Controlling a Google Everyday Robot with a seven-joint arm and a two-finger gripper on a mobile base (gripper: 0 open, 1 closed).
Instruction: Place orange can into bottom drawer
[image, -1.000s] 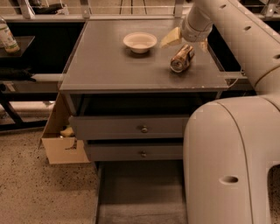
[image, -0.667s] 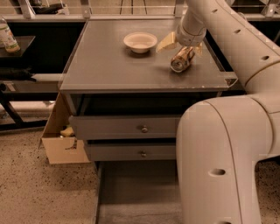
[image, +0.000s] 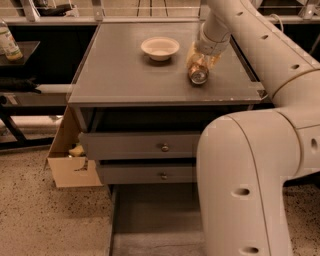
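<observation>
The orange can (image: 198, 75) lies on its side on the grey cabinet top (image: 125, 75), right of centre, with its silver end facing the camera. My gripper (image: 200, 62) reaches down from the white arm and is closing around the can, which is at or just above the surface. The bottom drawer (image: 150, 215) is pulled out at floor level below the two closed upper drawers (image: 145, 146). Its grey floor shows, and my arm hides its right part.
A white bowl (image: 160, 47) stands on the cabinet top left of the can. An open cardboard box (image: 70, 167) sits on the floor at the cabinet's left side. A bottle (image: 7, 42) stands on a dark shelf at far left. My bulky white arm (image: 245, 175) fills the lower right.
The gripper has come down around the can. The can has turned, so its silver end now faces the camera, and it has shifted slightly left and forward. The bowl has not moved.
</observation>
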